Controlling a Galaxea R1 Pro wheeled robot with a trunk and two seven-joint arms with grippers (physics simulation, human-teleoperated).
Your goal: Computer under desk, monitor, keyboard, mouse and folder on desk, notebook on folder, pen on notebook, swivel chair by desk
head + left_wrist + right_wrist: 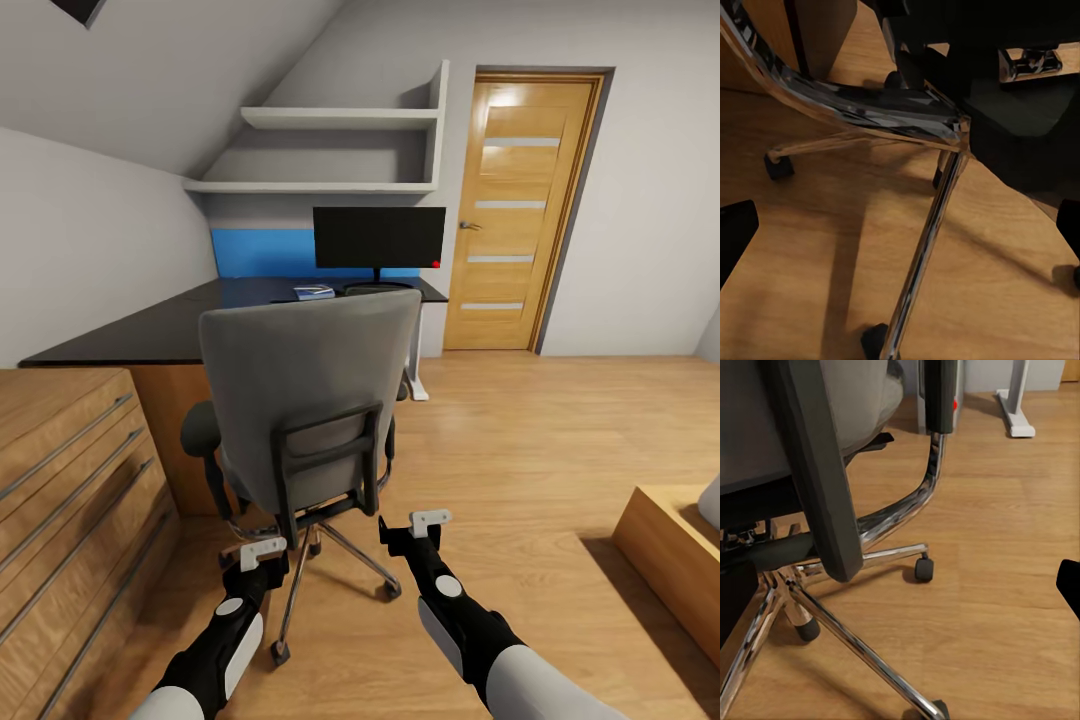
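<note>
Chair-positioning step, likely. Swivel chair [310, 400] sits just ahead of both grippers, back toward them, desk [190, 325] and monitor [379, 238] beyond. Left gripper [262, 550] and right gripper [428, 522] both spread, empty. Next: close in, grip the backrest frame.

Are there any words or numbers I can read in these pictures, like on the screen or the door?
None: nothing here has readable writing.
The monitor is black, with only a red dot.
The door has plain pale stripes.
The small thing on the desk is too blurred to read.
</note>
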